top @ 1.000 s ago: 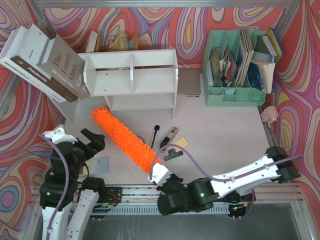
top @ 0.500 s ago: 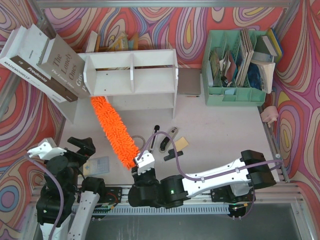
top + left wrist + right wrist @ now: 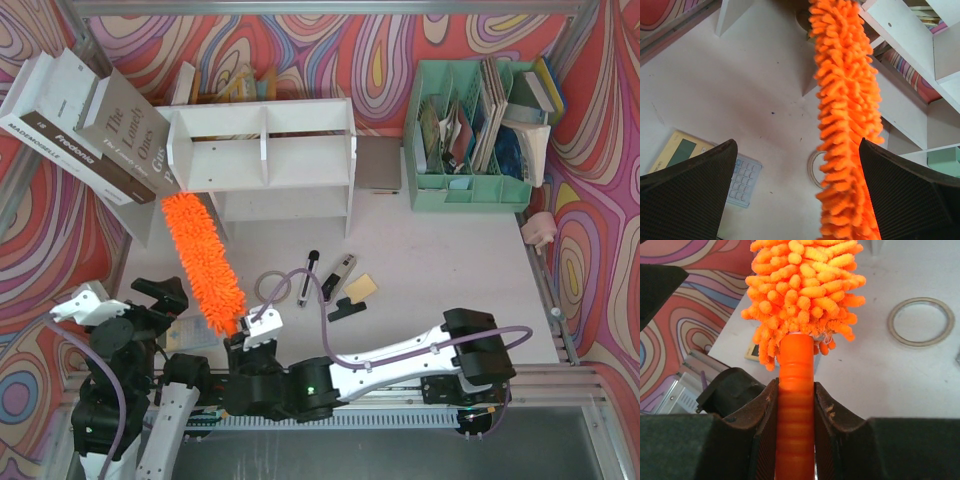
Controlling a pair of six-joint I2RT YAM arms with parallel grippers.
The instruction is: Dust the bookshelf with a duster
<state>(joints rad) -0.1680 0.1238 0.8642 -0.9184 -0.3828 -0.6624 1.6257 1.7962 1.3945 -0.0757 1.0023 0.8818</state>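
Leaning at the far left, two books [image 3: 95,125] are showing "Fredonia" and "The Lonely Ones" on their spines. The left gripper [image 3: 800,192] is hovering with its jaws spread wide. The right gripper [image 3: 795,412] is pinching the handle of the duster [image 3: 200,265], whose fluffy tip is lying just beside the near left corner of the bookshelf [image 3: 265,150].

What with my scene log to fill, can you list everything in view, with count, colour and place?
bookshelf: 1, white, far middle of the table
duster: 1, orange, slanting from the near edge up to the shelf's left foot
books: several, white and brown, leaning at far left
organizer: 1, mint green, far right, stuffed with papers
ring: 1, grey, flat on the table beside the duster
calculator: 1, pale, near left
pen: 1, black, centre
card: 1, tan, centre
left fingers: 2, black, open, empty
right fingers: 2, black, clamped on the duster's handle
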